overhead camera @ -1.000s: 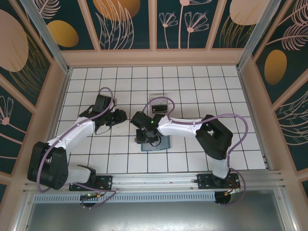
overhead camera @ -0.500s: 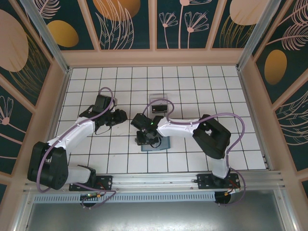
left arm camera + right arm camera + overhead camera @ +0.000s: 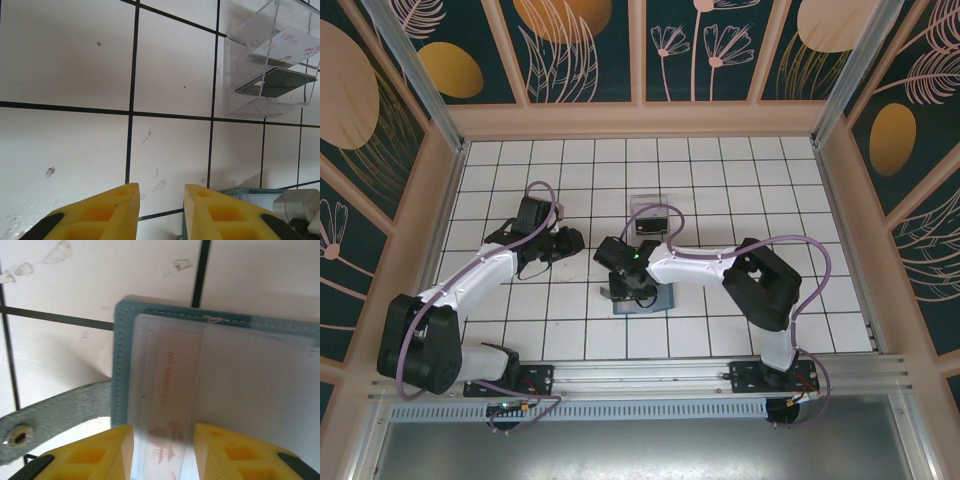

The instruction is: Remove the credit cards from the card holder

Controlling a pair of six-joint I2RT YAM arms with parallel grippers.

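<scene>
A: Where is the card holder (image 3: pixel 663 299)?
B: Flat and open on the white tiles (image 3: pixel 760 180); its strap (image 3: pixel 55 415) with the snap trails off one edge.
A: And the right gripper (image 3: pixel 632 288)?
B: Straight over the card holder; its yellow fingers (image 3: pixel 90 455) sit either side of a pale card (image 3: pixel 175 385) in a clear sleeve; whether they pinch it, I cannot tell.
A: The left gripper (image 3: pixel 576 241)?
B: Left of the card holder and apart from it; fingers parted a little, nothing between them.
A: Other cards?
B: A white card (image 3: pixel 292 45) and a dark card (image 3: pixel 274 82) in a clear box (image 3: pixel 648 213) just beyond the card holder.
</scene>
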